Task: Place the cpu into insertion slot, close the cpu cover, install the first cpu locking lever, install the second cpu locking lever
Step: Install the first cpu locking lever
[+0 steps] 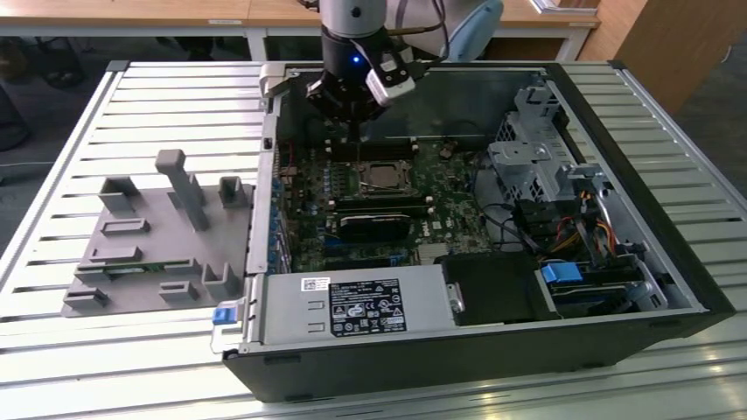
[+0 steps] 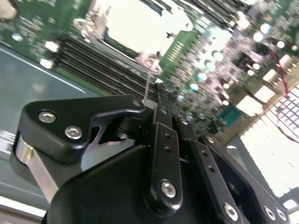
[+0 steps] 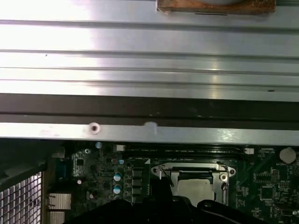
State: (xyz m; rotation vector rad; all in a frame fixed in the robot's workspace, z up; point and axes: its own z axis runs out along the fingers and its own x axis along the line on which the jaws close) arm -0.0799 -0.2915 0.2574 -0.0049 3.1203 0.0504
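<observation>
Cpu [image 1: 380, 176] sits in its socket just beside the fingers [image 2: 161, 95], which are pressed together.

A robotics lab or assembly workshop: an opened desktop computer case [image 1: 467, 262] lies on a slatted metal workbench [image 1: 70, 350], a grey fixture block [image 1: 152, 236] at its nine o'clock, wooden desks [image 1: 175, 13] at twelve o'clock

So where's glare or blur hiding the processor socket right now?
Second wrist view: the cpu is washed out white and soft, while the gripper is sharp. First wrist view: the socket is dim but readable. Exterior view: evenly lit, socket clear.
</observation>
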